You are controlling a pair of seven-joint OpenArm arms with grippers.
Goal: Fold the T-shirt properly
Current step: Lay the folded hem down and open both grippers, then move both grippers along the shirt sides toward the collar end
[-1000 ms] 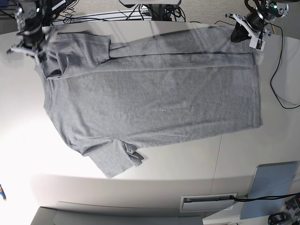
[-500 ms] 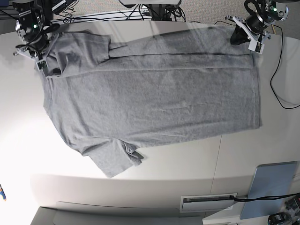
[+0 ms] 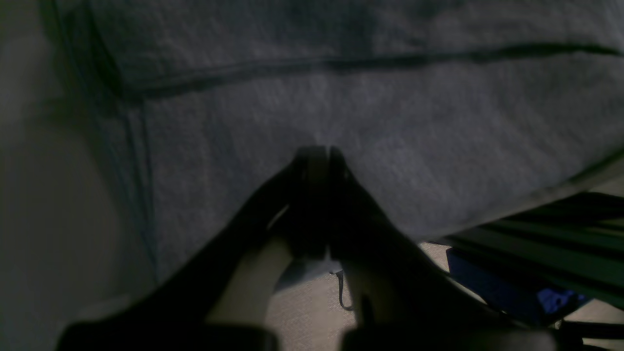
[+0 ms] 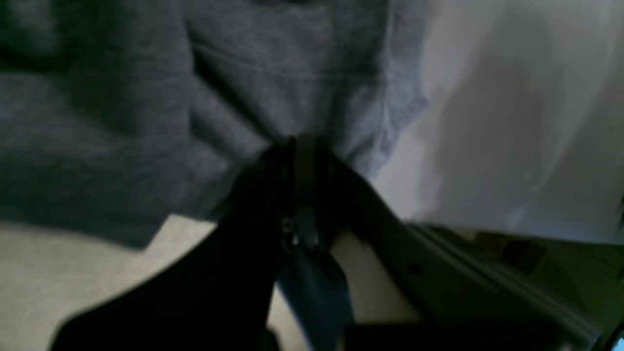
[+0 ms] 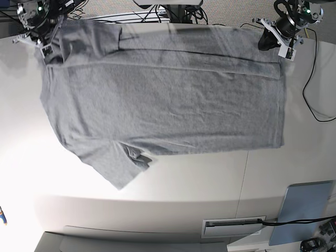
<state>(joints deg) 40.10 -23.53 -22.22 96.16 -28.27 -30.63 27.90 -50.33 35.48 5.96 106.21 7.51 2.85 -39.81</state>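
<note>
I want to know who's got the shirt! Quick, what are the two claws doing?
Left gripper: shut on the T-shirt, at its hem corner.
Right gripper: shut on the T-shirt, at its shoulder end.

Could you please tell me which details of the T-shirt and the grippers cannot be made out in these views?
- T-shirt underside: hidden against the table in the base view, so any print is unseen.
- Left gripper: the left wrist view is dark and blurred; how much cloth it pinches is unclear.
- Right gripper: the right wrist view is blurred, and its own fingers hide the pinch.
- Collar: not clearly visible in the base view.
</note>
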